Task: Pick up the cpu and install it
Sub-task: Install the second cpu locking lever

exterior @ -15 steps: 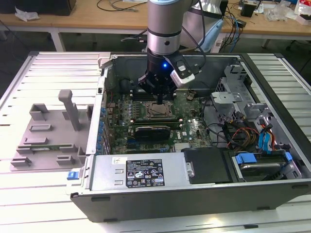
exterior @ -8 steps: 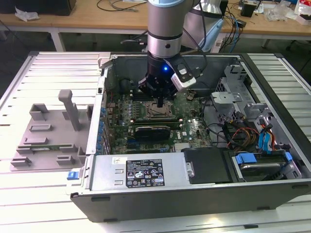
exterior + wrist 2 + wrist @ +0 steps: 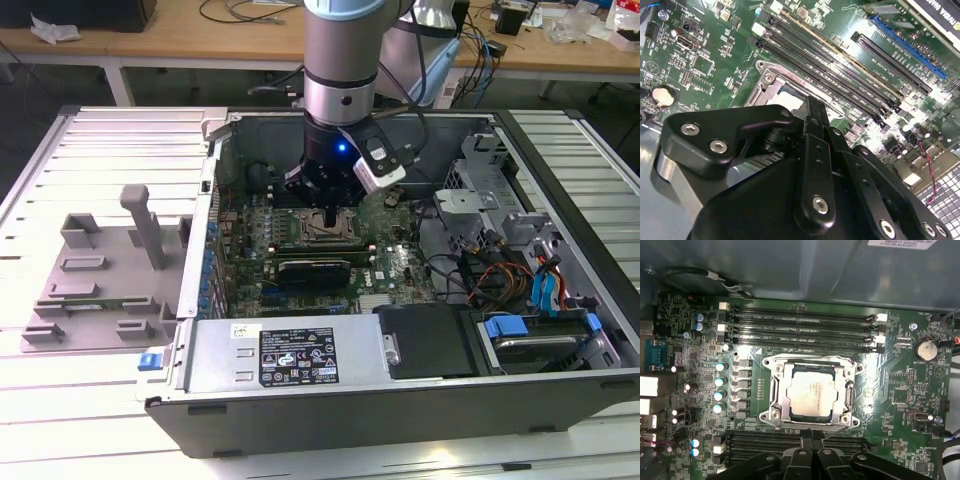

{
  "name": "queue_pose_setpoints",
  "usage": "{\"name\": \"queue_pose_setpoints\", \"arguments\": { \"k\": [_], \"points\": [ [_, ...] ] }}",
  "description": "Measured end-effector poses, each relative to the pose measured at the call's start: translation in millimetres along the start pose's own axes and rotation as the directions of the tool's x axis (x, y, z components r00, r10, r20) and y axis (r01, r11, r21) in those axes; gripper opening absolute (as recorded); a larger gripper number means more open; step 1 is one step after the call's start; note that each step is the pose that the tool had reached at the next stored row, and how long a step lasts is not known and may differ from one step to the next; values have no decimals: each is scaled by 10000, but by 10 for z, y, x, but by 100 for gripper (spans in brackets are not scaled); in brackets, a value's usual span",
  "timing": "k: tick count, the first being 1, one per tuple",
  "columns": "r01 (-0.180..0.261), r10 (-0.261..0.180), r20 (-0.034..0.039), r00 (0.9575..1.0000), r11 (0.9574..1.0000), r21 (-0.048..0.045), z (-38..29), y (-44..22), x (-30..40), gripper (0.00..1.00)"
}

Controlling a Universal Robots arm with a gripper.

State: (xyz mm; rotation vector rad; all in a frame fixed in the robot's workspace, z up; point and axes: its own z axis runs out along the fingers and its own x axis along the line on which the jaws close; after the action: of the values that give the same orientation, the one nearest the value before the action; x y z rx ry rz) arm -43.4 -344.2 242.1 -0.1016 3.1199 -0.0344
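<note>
The cpu (image 3: 812,395) lies flat in the socket frame (image 3: 812,391) on the motherboard (image 3: 900,390), metal top up, square, so no long axis shows, its edges parallel to the memory slots (image 3: 802,330). The gripper (image 3: 812,441) hangs just above the frame's near edge, fingers pressed together and holding nothing. In the second wrist view its black linkage hides most of the socket.

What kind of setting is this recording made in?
Most likely a robotics lab or test workshop: an opened computer case lies on a slatted metal table, the cpu sits in its motherboard socket, and wooden benches behind hold loose cables.
</note>
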Motion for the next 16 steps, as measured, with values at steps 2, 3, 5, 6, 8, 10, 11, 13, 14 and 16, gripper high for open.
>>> {"name": "queue_pose_setpoints", "arguments": {
  "k": [2,3,5,6,8,10,11,13,14,16],
  "points": [
    [1,-1,-1,10000,10000,2,0,-1,0,11],
    [1,-1,0,10000,10000,1,0,-1,0,11],
    [1,-1,-1,10000,10000,1,0,-21,11,11],
    [0,0,0,10000,10000,0,1,-34,20,11],
    [8,-8,8,10000,10000,-6,9,-68,64,11],
    [97,-97,14,10000,9999,-47,23,-104,92,11],
    [194,-194,16,9998,9998,-49,27,-106,106,11],
    [725,-725,28,9974,9974,-58,48,-121,123,11],
    [887,-887,33,9961,9960,-62,61,-129,130,11],
    [1041,-1041,35,9946,9945,-62,83,-129,177,11]
  ]
}}
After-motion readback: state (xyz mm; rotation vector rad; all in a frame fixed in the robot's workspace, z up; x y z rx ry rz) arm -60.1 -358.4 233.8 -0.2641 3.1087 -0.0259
